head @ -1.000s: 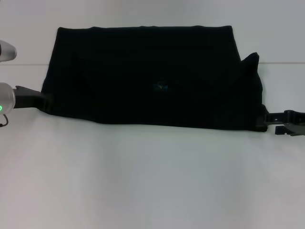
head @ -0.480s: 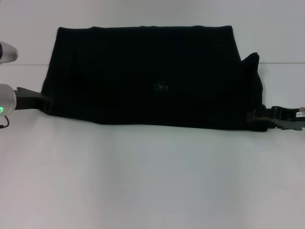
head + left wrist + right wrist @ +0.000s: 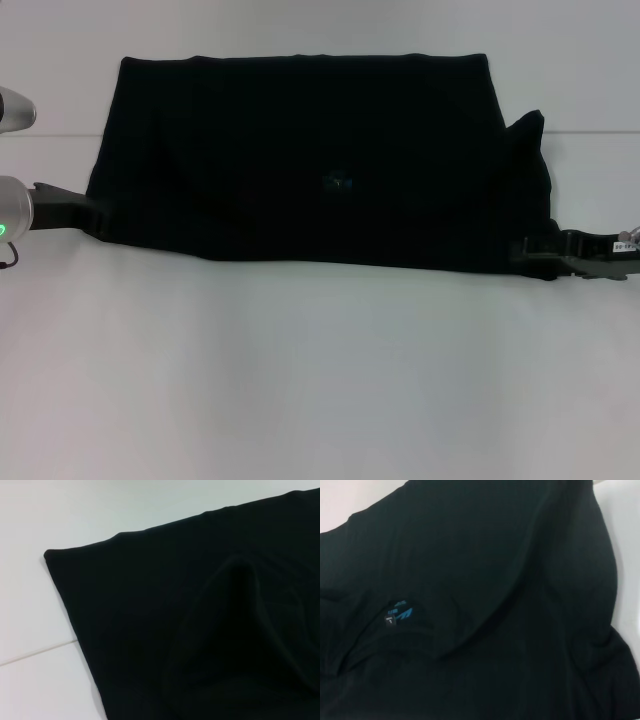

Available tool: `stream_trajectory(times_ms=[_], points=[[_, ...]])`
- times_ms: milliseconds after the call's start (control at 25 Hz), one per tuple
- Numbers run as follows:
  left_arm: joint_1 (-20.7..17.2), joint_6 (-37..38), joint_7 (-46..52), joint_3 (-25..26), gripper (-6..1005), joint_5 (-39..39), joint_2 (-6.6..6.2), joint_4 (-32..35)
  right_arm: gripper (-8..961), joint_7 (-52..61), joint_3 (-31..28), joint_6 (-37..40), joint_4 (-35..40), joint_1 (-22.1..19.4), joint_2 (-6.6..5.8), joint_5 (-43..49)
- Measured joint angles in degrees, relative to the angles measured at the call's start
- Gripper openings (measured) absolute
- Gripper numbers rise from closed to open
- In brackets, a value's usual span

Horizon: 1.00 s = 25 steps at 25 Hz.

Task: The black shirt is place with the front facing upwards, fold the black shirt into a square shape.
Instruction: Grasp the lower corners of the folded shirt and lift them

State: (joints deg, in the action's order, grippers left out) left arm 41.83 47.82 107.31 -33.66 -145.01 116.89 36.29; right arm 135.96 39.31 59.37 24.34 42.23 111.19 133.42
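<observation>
From the head view, the black shirt [image 3: 320, 160] lies folded into a wide band across the far half of the white tabletop [image 3: 320, 380]. The left hand [image 3: 92, 212] meets its near left corner, the right hand [image 3: 540, 252] its near right corner; whether either is clamped I cannot tell. The left wrist view shows a shirt corner on white. The right wrist view shows the blue neck label [image 3: 400, 614].

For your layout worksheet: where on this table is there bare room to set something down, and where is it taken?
Free: the table nearer the robot than the black shirt. Crowded: the shirt's near corners, with the left gripper and right gripper.
</observation>
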Motion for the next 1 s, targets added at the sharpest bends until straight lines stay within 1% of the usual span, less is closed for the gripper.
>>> stream_trajectory(times_ms=[200,400,600,720,920,1000], points=[[0.01,-0.01,0.00,0.00,0,-0.06,0.05,0.00,826,0.00,-0.01,-0.67,-0.04,-0.09,0.04,0.34],[0.01,-0.01,0.00,0.00,0,-0.15,0.13,0.00,823,-0.34,-0.03,-1.98,-0.04,0.06,0.76,0.41],[0.01,-0.01,0.00,0.00,-1,-0.18,0.18,0.00,820,-0.85,-0.03,-1.82,0.07,0.53,1.56,0.38],[-0.02,-0.01,0.01,0.00,-1,-0.18,0.18,0.01,818,-1.58,-0.35,-0.96,0.56,0.53,1.80,-0.12],[-0.21,-0.01,0.01,0.00,-1,-0.17,0.18,0.01,618,-2.90,-0.68,-0.73,0.85,-0.01,1.62,-0.94],[-0.27,-0.01,0.01,0.00,-1,-0.22,0.18,0.01,559,-2.90,-0.69,-0.74,0.85,-0.07,1.58,-0.95]])
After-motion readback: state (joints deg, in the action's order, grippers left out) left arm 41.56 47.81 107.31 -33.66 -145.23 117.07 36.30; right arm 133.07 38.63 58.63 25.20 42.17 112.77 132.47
